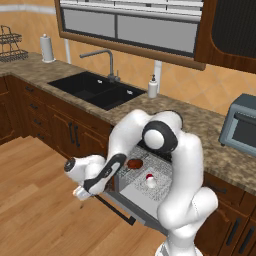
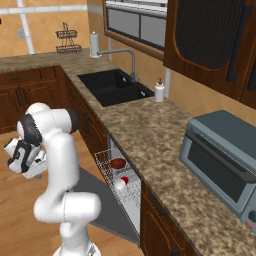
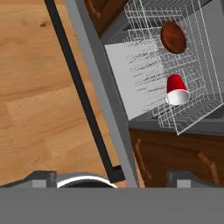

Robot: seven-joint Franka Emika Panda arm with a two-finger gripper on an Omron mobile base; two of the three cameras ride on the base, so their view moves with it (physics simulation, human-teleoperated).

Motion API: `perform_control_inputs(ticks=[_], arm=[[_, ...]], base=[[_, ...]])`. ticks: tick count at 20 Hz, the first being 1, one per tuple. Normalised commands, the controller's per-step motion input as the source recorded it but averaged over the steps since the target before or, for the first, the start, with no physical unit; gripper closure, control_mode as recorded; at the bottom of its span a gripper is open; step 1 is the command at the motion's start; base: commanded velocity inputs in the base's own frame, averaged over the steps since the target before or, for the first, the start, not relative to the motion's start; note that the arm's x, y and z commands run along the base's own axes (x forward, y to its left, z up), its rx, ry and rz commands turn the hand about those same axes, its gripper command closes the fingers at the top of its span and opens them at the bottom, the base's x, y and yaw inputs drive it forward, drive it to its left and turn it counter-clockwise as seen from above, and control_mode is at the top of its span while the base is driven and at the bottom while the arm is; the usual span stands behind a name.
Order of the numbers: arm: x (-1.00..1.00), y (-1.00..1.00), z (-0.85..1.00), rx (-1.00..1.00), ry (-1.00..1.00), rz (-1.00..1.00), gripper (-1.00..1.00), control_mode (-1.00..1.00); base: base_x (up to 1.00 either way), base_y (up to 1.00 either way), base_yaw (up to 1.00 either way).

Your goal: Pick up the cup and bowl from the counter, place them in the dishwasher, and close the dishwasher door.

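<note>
The dishwasher (image 1: 150, 172) stands open under the counter (image 1: 200, 125). Its grey door (image 1: 131, 199) hangs down over the floor, and the long dark bar handle (image 3: 78, 83) runs along its outer edge. In the white wire rack (image 3: 192, 57) lie the reddish-brown bowl (image 1: 134, 163) (image 2: 118, 163) (image 3: 173, 37) and the red cup (image 1: 149, 180) (image 2: 122, 181) (image 3: 176, 89), which is on its side. My gripper (image 1: 82, 193) is well above the open door, away from the handle. It is open, with its fingertips (image 3: 43, 178) far apart, and holds nothing.
A black sink (image 1: 97, 90) with a faucet (image 1: 107, 60) and a white soap bottle (image 1: 152, 87) are on the counter to the left. A grey-blue toaster oven (image 2: 225, 160) stands to the right. Wooden floor (image 1: 35, 215) spreads in front of the dark cabinets (image 1: 55, 127).
</note>
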Motion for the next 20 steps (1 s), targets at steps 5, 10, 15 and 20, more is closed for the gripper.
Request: perform_control_inputs(ticks=[5,10,15,20], arm=[[-0.58,0.56,-0.36,-0.37,-0.06,-0.15,-1.00,-1.00],[-0.10,0.03,-0.56,-0.45,-0.18,-0.13,-1.00,-1.00],[0.00,0.00,-0.55,-0.40,-0.24,-0.10,-1.00,-1.00],[0.00,-0.04,-0.56,-0.34,-0.17,-0.09,-1.00,-1.00]], base=[[0.00,0.00,0.00],[0.00,0.00,0.00],[0.00,0.00,0.00],[0.00,0.00,0.00]])
